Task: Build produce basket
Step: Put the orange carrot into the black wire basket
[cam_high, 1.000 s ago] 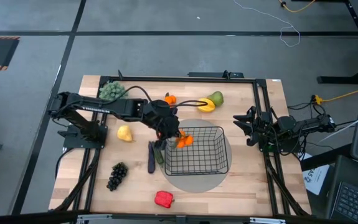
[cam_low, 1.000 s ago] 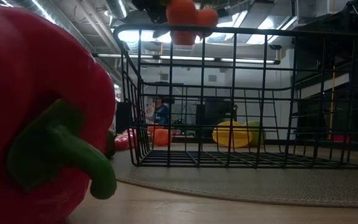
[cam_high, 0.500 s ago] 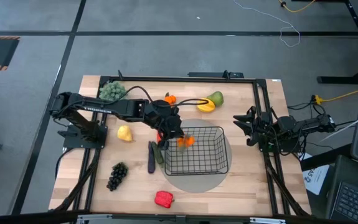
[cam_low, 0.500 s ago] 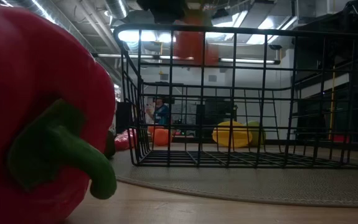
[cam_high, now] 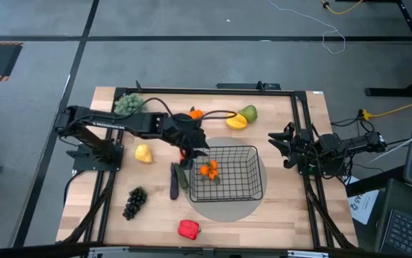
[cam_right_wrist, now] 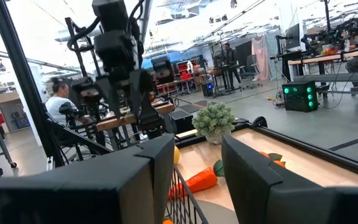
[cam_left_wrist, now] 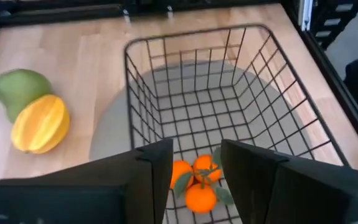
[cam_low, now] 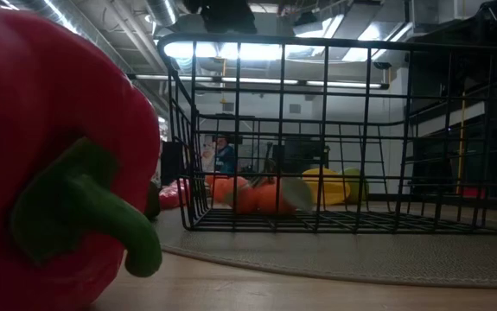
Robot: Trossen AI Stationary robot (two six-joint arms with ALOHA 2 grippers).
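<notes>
One basket (cam_high: pixel 228 174), ten produce pieces (cam_high: pixel 208 170), one grey disc (cam_high: pixel 223 208).

A big robotics lab or workshop, open-plan. Beyond the wooden table (cam_high: pixel 277 208) stretches grey concrete floor (cam_high: pixel 191 64) with loose cables (cam_high: pixel 313 21); farther off stand workbenches (cam_right_wrist: pixel 328 59) loaded with equipment, a seated person (cam_right_wrist: pixel 59 102), and bare ceiling ducts (cam_low: pixel 92 26) overhead.

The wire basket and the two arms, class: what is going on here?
The left gripper hangs open over the far-left corner of the basket, and an orange cluster lies on the basket floor under it. The right gripper waits open at the table's right edge. A red pepper, grapes and other pieces lie outside.
</notes>
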